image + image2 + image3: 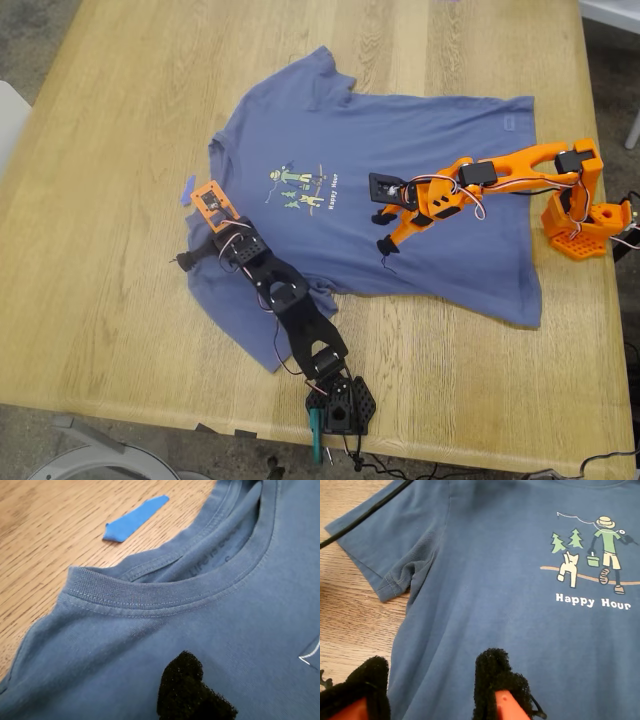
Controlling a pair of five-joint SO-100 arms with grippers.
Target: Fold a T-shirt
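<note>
T-shirt (400,200): spread flat at table (100,250) centre, unfolded, every fold outstanding; my second gripper (432,690) spread above its chest, my first gripper's (192,690) state untellable, collar at its 12 o'clock.

- The T-shirt (420,150) is matt slate-blue knit cloth with a ribbed, double-stitched collar (165,592) and a flat printed figure (600,550).
- The table (120,130) is pale, grained wood with a dull sheen.
- A scrap of blue tape (132,519) looks smooth and slightly creased.
- The fingertips (492,677) of my second gripper (432,690) wear coarse black foam over orange plastic.
</note>
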